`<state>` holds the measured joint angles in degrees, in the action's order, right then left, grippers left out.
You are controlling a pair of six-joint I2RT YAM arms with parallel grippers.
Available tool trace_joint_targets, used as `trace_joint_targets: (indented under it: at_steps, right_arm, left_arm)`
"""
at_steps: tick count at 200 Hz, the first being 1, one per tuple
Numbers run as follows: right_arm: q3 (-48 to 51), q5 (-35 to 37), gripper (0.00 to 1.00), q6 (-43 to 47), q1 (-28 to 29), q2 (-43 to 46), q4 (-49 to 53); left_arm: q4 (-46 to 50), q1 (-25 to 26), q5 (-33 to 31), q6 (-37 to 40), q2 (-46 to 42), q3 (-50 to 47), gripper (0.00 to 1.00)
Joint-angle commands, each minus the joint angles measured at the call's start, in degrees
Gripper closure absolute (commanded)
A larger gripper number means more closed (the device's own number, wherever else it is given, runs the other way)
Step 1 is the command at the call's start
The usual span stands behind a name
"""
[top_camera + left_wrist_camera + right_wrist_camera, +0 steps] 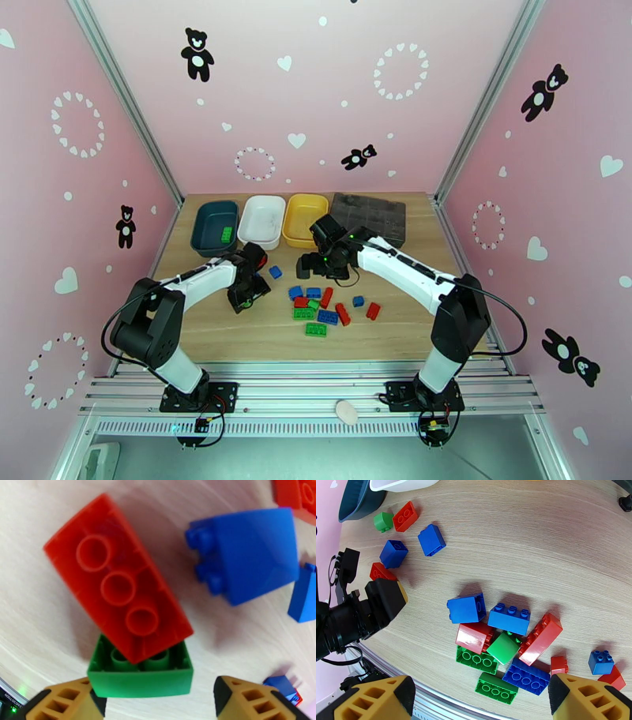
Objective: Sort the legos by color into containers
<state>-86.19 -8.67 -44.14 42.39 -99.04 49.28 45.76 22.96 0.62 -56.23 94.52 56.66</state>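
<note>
Left gripper (pixel 158 707) sits low over the table (pixel 237 331), jaws apart, nothing clamped btwn them. Just ahead of its fingers (pixel 63 701): a red brick (pixel 118 586) lying underside up, one end resting on a green brick (pixel 140 677), also underside up. Green brick looks to touch one fingertip, tho that edge is blurred so can't be sure; the other finger is clear of it. A blue brick (pixel 245 555) lies on its side just beside the red one, not touching.

Right gripper (pixel 482 703) is higher up, jaws wide apart & empty, over the main pile (pixel 320 304) nr table ctr. Pile = red, green & blue bricks, several touching or stacked: a small green block (pixel 505 646) sits tilted btwn a glossy red block (pixel 474 636) and a long red block (pixel 541 638), w/ a long blue block (pixel 509 618) just beside them. A few strays lie apart from the pile, toward the trays.

Trays stand side by side at the far edge: teal tray (pixel 207 221) on the left w/ one green piece (pixel 227 234) inside, white tray (pixel 262 217) in the middle, yellow tray (pixel 304 217) next. A dark grey box (pixel 368 215) lies just beyond the yellow tray, to its right.
</note>
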Motion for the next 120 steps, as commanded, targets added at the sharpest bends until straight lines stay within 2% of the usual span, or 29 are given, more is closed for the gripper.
trace_joint_targets:
  at_steps: [1, 74, 120]
  right_arm:
    - [0.36, 0.58, 0.06, 0.78, -0.47, 1.79, 0.94]
    - [-0.2, -0.87, 0.06, 1.04, -1.0, 0.68, 0.29]
    - [-1.19, -2.58, 0.07, 1.92, -0.96, -0.05, -1.4]
  left_arm:
    - [0.58, -0.48, -1.75, -0.11, 0.74, 0.95, 0.27]
    - [1.77, -0.59, -1.85, 2.47, -1.09, 1.14, 0.53]
    - [3.39, -0.41, -0.1, 7.25, -7.68, 1.69, 0.56]
